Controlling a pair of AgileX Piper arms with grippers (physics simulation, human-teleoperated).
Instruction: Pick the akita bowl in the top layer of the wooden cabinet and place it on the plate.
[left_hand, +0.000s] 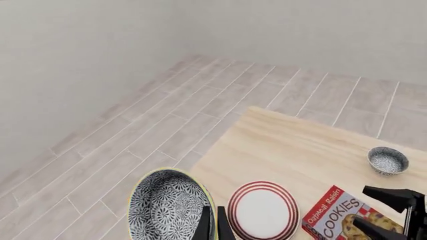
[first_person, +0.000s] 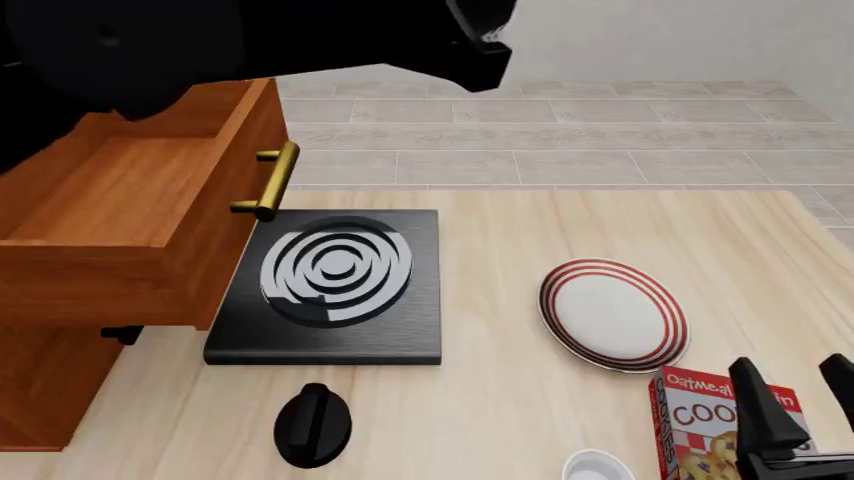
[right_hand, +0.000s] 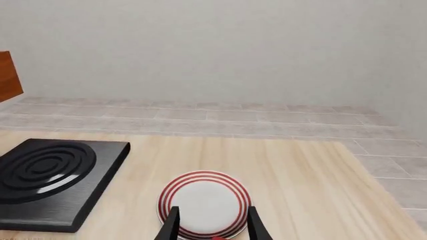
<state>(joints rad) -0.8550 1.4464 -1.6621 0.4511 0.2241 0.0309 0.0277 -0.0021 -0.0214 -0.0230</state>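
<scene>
Akita bowl (left_hand: 167, 207), dark speckled with pale rim, is pinched at its rim by the left pincer (left_hand: 213, 224), carried at nine o'clock of the red-ringed white plate (left_hand: 263, 210); next, lowering onto it; right pincer (right_hand: 210, 222) open

End effector (right_hand: 211, 222) spread near plate (right_hand: 203, 200); stove (right_hand: 47, 172) beside

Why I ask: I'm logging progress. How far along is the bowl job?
Done: the top layer stands open and the akita bowl is out of it.
In hand: the left tool pinches the bowl's rim, holding it beside the plate, not on it.
Left: set the bowl on the bare plate and release.
</scene>
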